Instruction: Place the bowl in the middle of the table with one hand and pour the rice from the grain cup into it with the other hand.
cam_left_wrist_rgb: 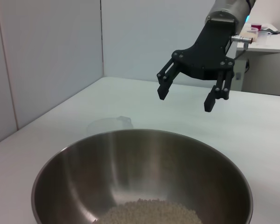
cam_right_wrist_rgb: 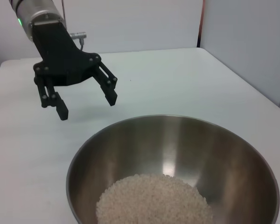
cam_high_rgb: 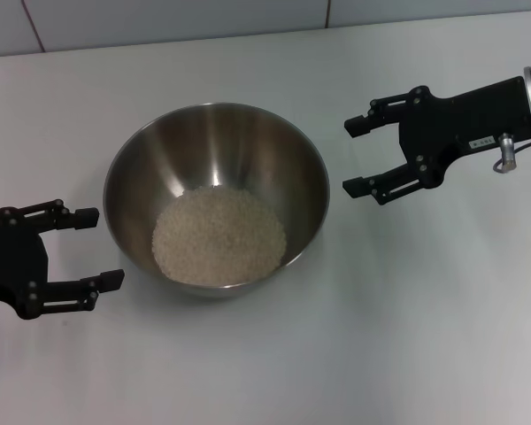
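Note:
The steel bowl point(cam_high_rgb: 214, 142) stands in the middle of the white table point(cam_high_rgb: 416, 336), with a flat heap of rice point(cam_high_rgb: 219, 236) in its bottom. My left gripper point(cam_high_rgb: 104, 248) hangs open and empty just off the bowl's left side. My right gripper point(cam_high_rgb: 350, 157) is open and empty just past the bowl's right rim. The left wrist view shows the bowl point(cam_left_wrist_rgb: 144, 158), the rice point(cam_left_wrist_rgb: 149, 213) and the right gripper point(cam_left_wrist_rgb: 186, 99) beyond. From the right wrist I see the bowl point(cam_right_wrist_rgb: 191, 140), the rice point(cam_right_wrist_rgb: 151, 198) and the left gripper point(cam_right_wrist_rgb: 87, 106). The grain cup is not clearly in view.
A faint translucent shape point(cam_left_wrist_rgb: 110, 125) lies on the table beyond the bowl in the left wrist view; I cannot tell what it is. Pale walls border the table's far edge point(cam_high_rgb: 248, 31). A side bench with small items point(cam_left_wrist_rgb: 266, 37) stands farther off.

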`<state>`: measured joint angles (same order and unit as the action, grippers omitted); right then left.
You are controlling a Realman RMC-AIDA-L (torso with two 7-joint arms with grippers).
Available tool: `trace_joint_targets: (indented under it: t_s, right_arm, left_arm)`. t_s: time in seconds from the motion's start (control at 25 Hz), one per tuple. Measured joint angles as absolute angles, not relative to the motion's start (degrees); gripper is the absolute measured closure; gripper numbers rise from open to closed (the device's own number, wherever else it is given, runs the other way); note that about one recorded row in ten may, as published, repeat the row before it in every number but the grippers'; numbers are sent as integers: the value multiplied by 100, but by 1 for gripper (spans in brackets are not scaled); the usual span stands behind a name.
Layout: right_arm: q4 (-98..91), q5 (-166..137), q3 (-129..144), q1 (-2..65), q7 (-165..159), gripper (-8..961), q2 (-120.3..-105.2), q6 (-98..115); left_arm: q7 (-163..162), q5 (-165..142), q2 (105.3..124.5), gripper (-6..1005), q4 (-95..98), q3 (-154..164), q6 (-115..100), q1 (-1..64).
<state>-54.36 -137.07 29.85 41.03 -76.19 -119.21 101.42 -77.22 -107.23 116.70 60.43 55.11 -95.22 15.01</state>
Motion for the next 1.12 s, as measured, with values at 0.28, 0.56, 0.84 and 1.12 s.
trace_joint_targets:
  t_s: [0.28, 0.56, 0.84, 1.12]
  right_arm:
    - [-5428, -13703, 3053, 4082, -7631, 115, -11926, 10062]
    - [-5410, -13702, 3062, 4074, -7631, 115, -11927, 10036]
    - [-5411, -13701, 3067, 4052, -7634, 115, -11927, 10036]
    - [-5404, -13701, 3068, 4026, -7637, 115, -11928, 9982]
  left_arm:
    - [-7725, -10723, 11672, 170, 6054, 5511, -9522, 1510]
    - [-7726, -10723, 11680, 169, 6056, 5511, -9522, 1513]
    - [-7726, -10723, 11689, 169, 6056, 5511, -9518, 1512]
    - [-7726, -10722, 11690, 169, 6056, 5511, -9518, 1511]
